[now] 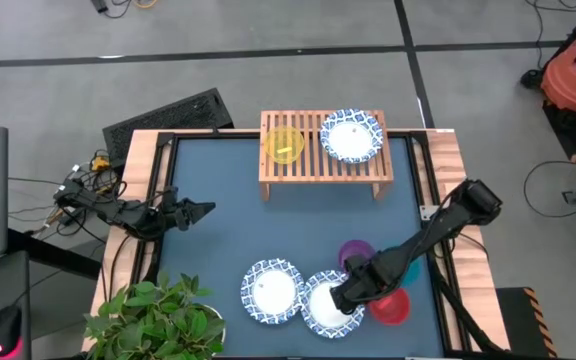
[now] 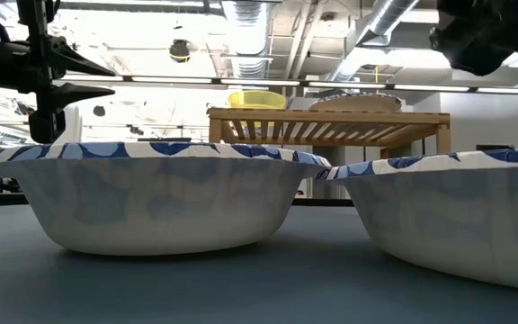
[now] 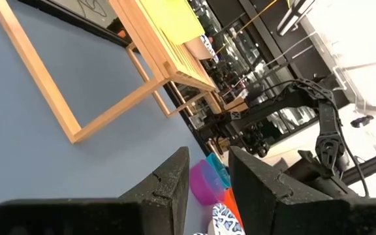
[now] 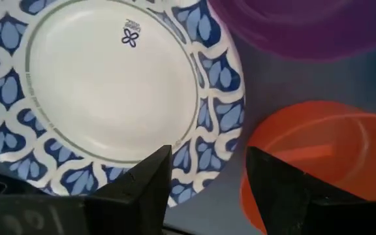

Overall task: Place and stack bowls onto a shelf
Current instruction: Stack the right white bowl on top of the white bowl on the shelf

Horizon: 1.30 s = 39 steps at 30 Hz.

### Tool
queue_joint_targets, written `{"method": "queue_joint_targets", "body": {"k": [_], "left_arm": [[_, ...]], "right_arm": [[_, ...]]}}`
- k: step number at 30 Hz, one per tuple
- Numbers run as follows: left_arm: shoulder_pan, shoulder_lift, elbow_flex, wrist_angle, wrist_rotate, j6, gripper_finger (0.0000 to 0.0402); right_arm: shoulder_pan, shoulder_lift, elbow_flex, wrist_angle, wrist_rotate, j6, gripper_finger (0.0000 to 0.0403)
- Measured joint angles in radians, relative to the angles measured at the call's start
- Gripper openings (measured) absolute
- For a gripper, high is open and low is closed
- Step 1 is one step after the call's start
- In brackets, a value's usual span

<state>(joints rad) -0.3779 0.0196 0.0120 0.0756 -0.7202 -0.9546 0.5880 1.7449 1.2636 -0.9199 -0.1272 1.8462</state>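
Note:
The light-wood shelf (image 1: 326, 165) stands at the table's far middle, with the yellow bowl (image 1: 284, 143) and one patterned bowl (image 1: 351, 135) on its slats. Two more patterned bowls rest on the table near the front edge, one left (image 1: 271, 292) and one right (image 1: 320, 310). The purple (image 1: 355, 252), teal (image 1: 410, 268) and red (image 1: 392, 308) bowls sit beside them. My right gripper (image 4: 207, 173) is open above the right patterned bowl's rim (image 4: 217, 140), one finger over the inside and one outside. My left gripper (image 1: 203, 210) is open and empty at the table's left.
A black ribbed mat (image 1: 168, 115) lies beyond the table's far left corner. A green plant (image 1: 153, 320) stands at the near left corner. The table's middle, between the shelf and the front bowls, is bare blue surface (image 1: 298, 230).

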Motion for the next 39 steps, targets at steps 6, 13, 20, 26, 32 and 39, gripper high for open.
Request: {"method": "queue_joint_targets", "body": {"k": [6, 13, 20, 26, 32, 39], "left_arm": [[0.000, 0.000, 0.000, 0.000, -0.001, 0.000, 0.0094], [0.000, 0.000, 0.000, 0.000, -0.002, -0.008, 0.0094], [0.000, 0.000, 0.000, 0.000, -0.002, -0.021, 0.0094], [0.000, 0.000, 0.000, 0.000, -0.002, -0.022, 0.0094], [0.000, 0.000, 0.000, 0.000, -0.002, -0.016, 0.0094], [0.000, 0.000, 0.000, 0.000, -0.002, -0.015, 0.0094]], "right_arm": [[-0.008, 0.054, 0.000, -0.016, -0.005, -0.074, 0.0210], [-0.027, 0.112, 0.000, 0.007, -0.012, -0.135, 0.0198], [-0.047, 0.108, 0.000, -0.002, -0.021, -0.116, 0.0122], [-0.047, 0.072, 0.001, -0.060, -0.021, -0.092, 0.0039], [-0.047, 0.008, 0.001, -0.114, -0.009, -0.059, 0.0022], [-0.047, -0.118, 0.001, -0.121, -0.005, -0.056, 0.0028]]}}
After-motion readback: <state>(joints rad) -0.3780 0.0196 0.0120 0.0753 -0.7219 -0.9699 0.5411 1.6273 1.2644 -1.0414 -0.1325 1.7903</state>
